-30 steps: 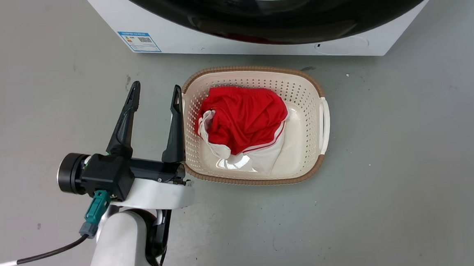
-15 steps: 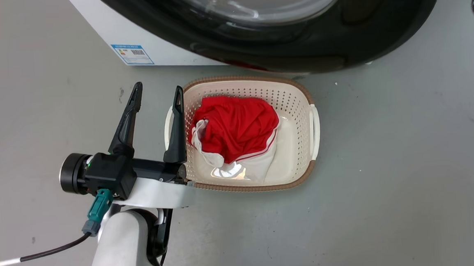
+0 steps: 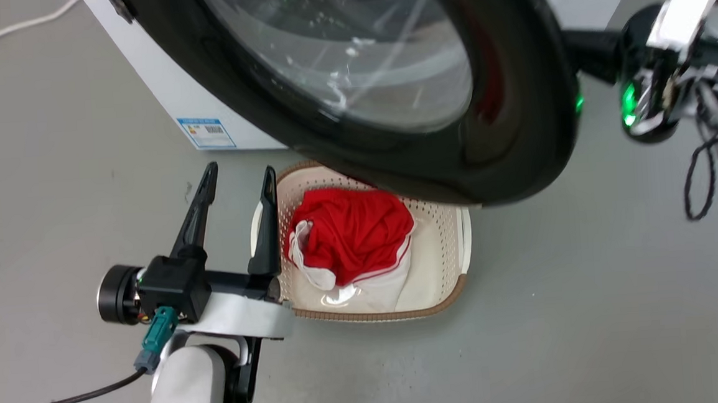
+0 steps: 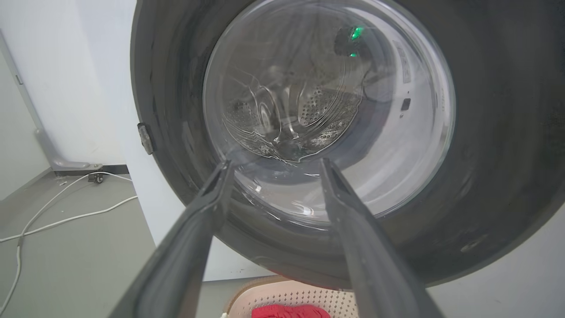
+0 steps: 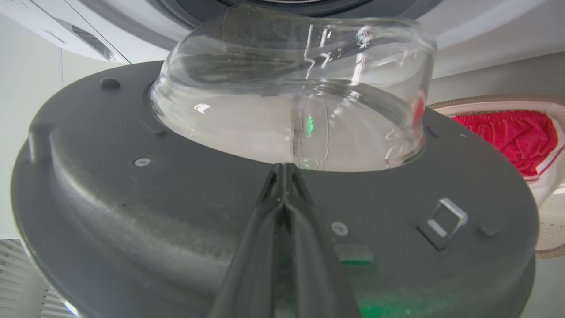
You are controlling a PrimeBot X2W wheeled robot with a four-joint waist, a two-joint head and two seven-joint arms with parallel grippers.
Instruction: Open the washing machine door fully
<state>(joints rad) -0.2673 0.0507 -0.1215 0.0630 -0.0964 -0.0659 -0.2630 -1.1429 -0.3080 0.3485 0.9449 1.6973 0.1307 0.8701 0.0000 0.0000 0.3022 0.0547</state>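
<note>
One washing machine door (image 3: 518, 154), ajar on the washing machine (image 3: 184, 94), overhangs one basket (image 3: 378, 315); beside that basket the left gripper (image 3: 239, 171) gapes empty; the right wrist view adds the door's inner face, the right gripper (image 5: 284, 170) pinched closed against it.

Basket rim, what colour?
Brown, around a cream perforated basket; clearest in the head view.

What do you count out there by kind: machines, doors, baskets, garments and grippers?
1 washing machine
1 washing machine door
1 laundry basket
1 red and white garment
2 grippers: left gripper, right gripper
Total: 6
</note>
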